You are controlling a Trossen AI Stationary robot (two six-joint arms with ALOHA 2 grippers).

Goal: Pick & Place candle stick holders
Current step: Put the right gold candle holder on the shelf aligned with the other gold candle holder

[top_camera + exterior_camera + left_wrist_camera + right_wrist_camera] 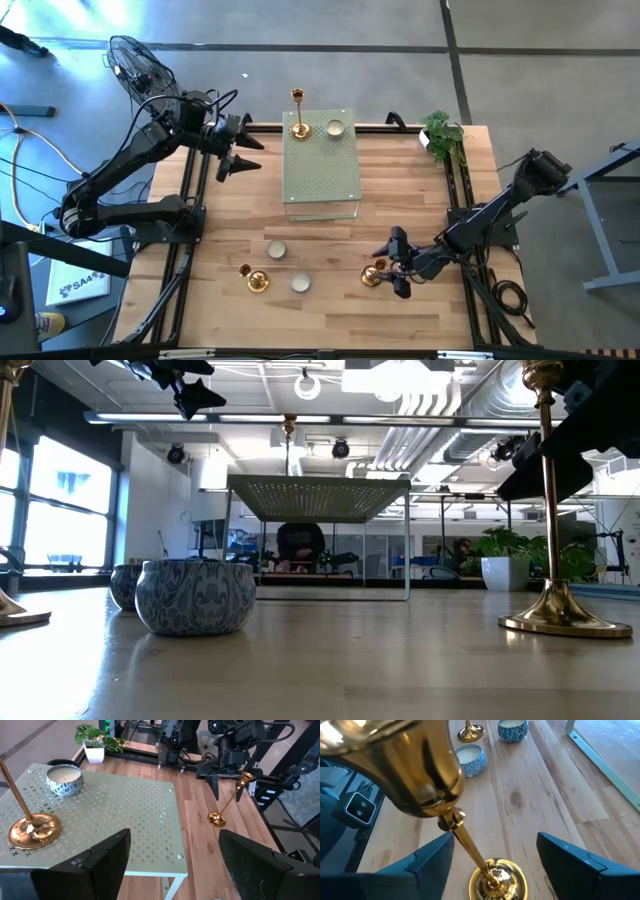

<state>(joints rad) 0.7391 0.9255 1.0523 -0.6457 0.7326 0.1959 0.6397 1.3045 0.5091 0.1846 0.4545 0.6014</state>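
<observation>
The pale butcher-block table [330,300] sits on a grey floor; nearest its front edge stand a gold candle stick holder [256,281] and two cream cups [300,283], [276,250]. Just to their right the right gripper [392,265] straddles a second gold holder [373,274], whose stem rises between its spread fingers [580,865]; whether they touch it cannot be told. Farther back a green perforated slab [322,170] carries a third gold holder [299,128] and a third cup [335,127]; the left gripper [232,160] hovers beside its left edge, jaws spread and empty. A potted plant [441,133] marks the far right corner; beyond lies an office with windows and ceiling ducts [480,400].
</observation>
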